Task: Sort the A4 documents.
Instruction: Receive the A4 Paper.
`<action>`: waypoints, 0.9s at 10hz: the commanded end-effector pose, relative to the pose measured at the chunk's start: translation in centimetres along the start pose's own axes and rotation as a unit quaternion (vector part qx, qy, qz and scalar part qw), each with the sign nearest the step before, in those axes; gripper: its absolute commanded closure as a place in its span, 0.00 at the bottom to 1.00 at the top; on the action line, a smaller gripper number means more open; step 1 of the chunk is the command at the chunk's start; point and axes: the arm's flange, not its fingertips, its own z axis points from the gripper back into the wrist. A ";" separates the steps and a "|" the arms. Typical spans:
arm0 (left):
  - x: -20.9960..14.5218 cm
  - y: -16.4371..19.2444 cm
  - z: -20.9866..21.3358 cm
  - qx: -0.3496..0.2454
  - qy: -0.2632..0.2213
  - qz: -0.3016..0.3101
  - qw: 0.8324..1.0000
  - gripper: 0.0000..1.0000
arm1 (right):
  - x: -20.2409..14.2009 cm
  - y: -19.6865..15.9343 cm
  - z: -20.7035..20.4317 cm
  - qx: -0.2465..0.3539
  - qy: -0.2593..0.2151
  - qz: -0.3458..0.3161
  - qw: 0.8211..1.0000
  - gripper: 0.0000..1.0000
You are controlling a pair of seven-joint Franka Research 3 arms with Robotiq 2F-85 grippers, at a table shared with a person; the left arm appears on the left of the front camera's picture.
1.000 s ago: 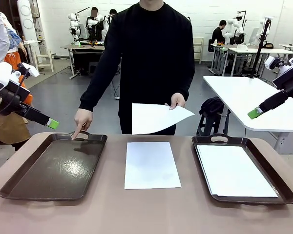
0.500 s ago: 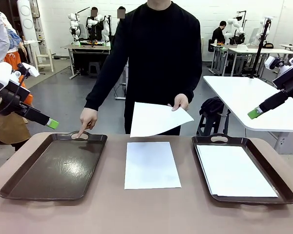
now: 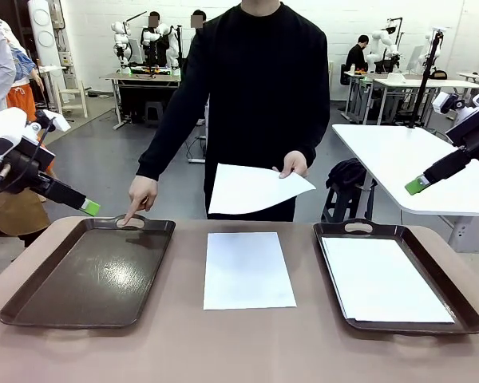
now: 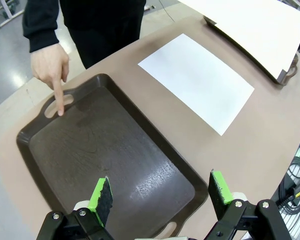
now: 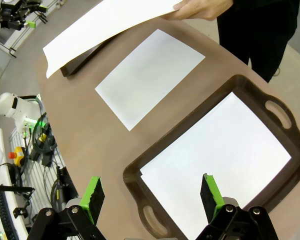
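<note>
Since the earlier frame, my left gripper has dipped slightly and the held sheet has risen. My left gripper and right gripper both stand with jaws apart, gripping nothing.

- Left of the middle sheet: left tray, bare, with a person's finger on its far handle.
- Right of it: right tray, containing white paper.
- Beyond it, in the air: the held sheet, in the person's other hand.

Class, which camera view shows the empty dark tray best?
The left wrist view: the empty tray appears nearly whole, from above. The front view shows it whole but foreshortened; the right wrist view, one corner beneath the held sheet.
</note>
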 end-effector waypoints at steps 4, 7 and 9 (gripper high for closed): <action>7.2 1.6 -3.9 -0.122 -0.039 0.062 0.990 0.00 | 0.1 0.1 -0.1 -0.002 -0.002 0.000 1.000 0.00; 10.6 2.7 -9.6 -0.252 -0.034 0.151 0.955 0.00 | 0.1 0.1 -0.1 -0.002 -0.002 0.000 1.000 0.00; 11.6 2.8 -13.5 -0.291 -0.011 0.188 0.938 0.00 | 0.1 0.1 -0.1 -0.002 -0.002 0.000 1.000 0.00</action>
